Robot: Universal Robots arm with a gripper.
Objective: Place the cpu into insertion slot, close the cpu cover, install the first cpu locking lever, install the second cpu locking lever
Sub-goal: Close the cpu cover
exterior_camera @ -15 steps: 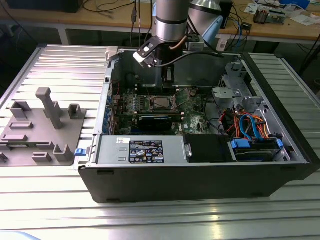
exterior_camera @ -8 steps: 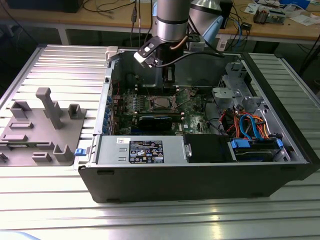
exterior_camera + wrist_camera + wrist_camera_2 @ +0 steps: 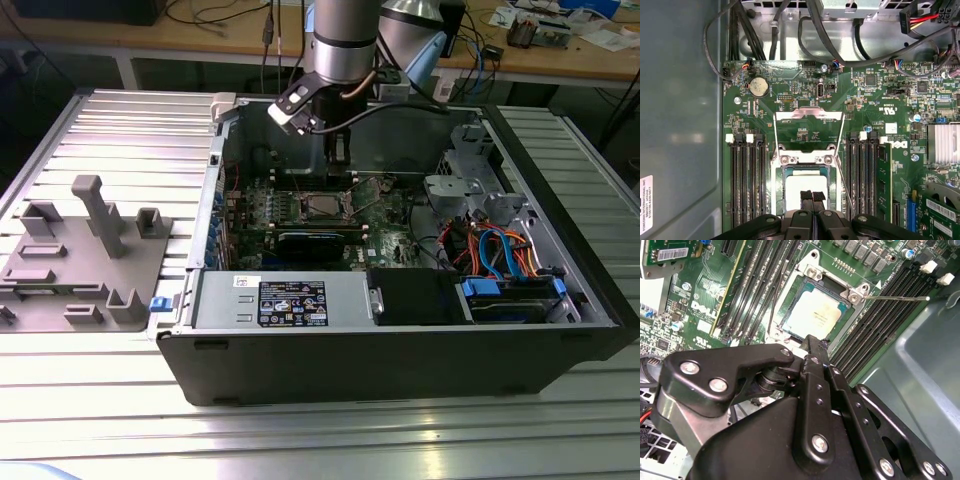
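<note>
Green motherboard [image 3: 790, 80] backdrop; fingers [image 3: 806, 201] tight together, empty, just above the cpu [image 3: 792, 192].

Silver cpu [image 3: 812, 315] lies flat in insertion slot [image 3: 785, 305], cpu cover [image 3: 809, 115] raised.

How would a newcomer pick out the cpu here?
Inside the open case lies a green board. Between its two banks of black slots sits a metal-rimmed socket; the cpu is the flat silver-grey square in it, paler than any chip nearby.
</note>
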